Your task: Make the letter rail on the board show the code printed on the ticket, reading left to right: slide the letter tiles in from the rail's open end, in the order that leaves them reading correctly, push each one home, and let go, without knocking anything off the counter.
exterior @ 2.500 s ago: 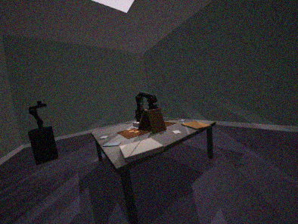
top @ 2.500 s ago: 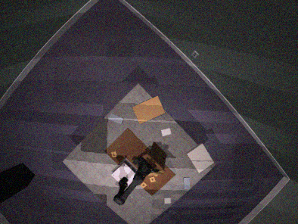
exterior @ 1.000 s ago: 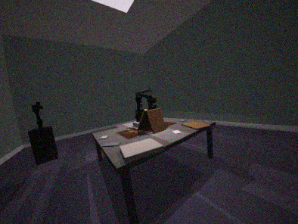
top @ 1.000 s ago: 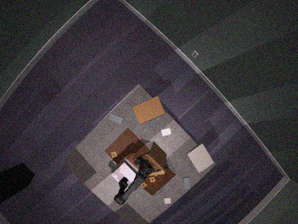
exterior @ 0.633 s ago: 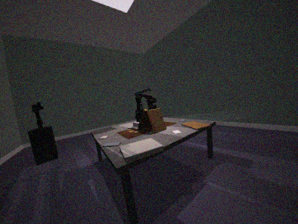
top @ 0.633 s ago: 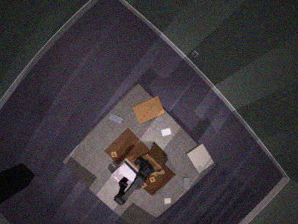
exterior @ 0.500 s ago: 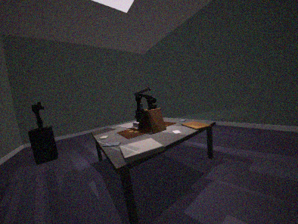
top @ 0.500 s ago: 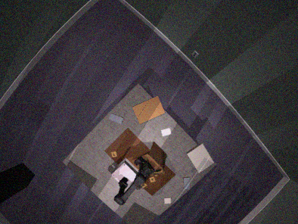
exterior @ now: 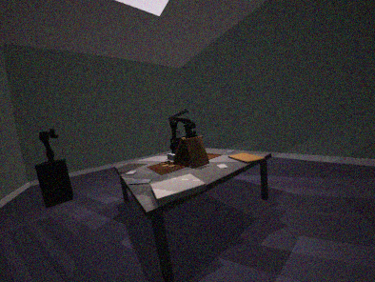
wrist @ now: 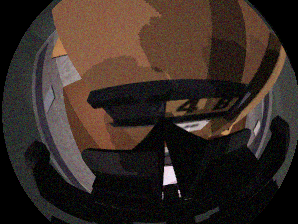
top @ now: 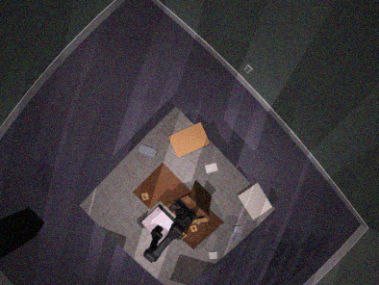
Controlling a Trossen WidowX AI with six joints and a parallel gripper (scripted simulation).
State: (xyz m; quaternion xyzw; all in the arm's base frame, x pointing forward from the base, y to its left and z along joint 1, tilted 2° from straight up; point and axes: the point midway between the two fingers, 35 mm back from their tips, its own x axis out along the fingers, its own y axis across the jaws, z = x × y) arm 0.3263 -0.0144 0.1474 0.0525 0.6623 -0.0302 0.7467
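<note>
Wrist view: dark rail [wrist: 127,97] runs across the sloped board [top: 201,195] [exterior: 192,151] [wrist: 112,42]; board is brown, smooth, wood-coloured, with shadow patches. In the rail's right part, tan letter tiles [wrist: 202,106]; one reads "4", next one to its right is partly hidden, looks like "8" or "B", can't tell. No brand readable. Fingers [top: 184,213] are black, wedge-shaped, pressed together with nothing between, just in front of the board at the rail; contact can't be told.

Places by the board: the arm [top: 165,241] [exterior: 174,129] is dark, on the board's rail side. Brown flat mats lie to both sides of it, one mat [top: 161,185] with a small square tile [top: 145,196] on it, the other mat [top: 209,228] with two tiles [top: 193,228]; their letters too small to read. White glossy square thing [top: 158,219] near the board, beside the arm; ticket code not readable. Farther off from the board on the grey, stone-like tabletop [top: 115,193] [exterior: 138,190]: flat orange rectangle [top: 189,140] [exterior: 246,157] and flat off-white rectangle [top: 255,201] [exterior: 177,186].
</note>
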